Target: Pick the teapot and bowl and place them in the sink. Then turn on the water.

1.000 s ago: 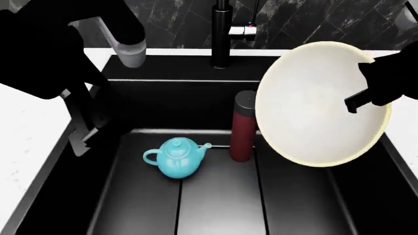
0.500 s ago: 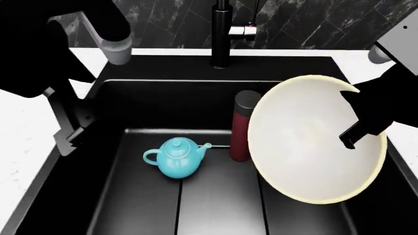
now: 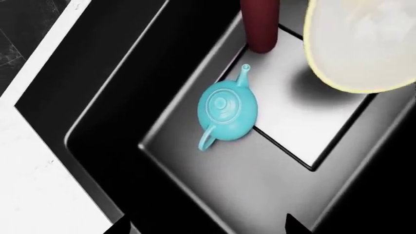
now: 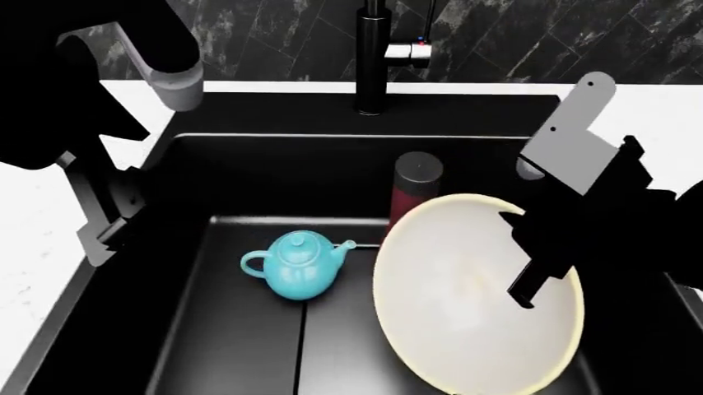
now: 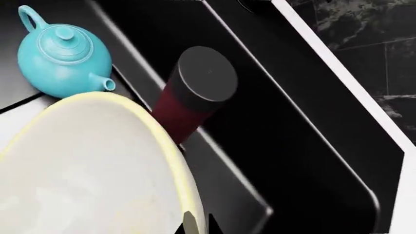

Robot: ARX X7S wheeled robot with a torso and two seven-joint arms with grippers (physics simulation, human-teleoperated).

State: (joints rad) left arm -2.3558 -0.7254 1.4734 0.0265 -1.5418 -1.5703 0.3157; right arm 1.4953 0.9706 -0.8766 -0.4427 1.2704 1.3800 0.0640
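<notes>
Now right gripper (image 4: 525, 262) pinches bowl (image 4: 472, 296) rim beside red bottle (image 4: 413, 191) — could knock it onto teapot (image 4: 299, 263); left gripper state unclear.

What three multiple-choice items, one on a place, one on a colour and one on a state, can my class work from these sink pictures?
1. Where is the small glossy turquoise teapot?
A. On the white counter
B. On the floor of the matte black sink
C. In the left gripper

2. What colour is the cylinder with the black cap?
A. Dark red
B. Green
C. Yellow

3. What is the wide cream-white bowl doing?
A. Lying upside down
B. Stacked on the teapot
C. Held tilted by the right gripper

Key: 1 B, it sits upright on the basin's bottom panel; 2 A, its body is dark red; 3 C, the gripper clasps its rim.
</notes>
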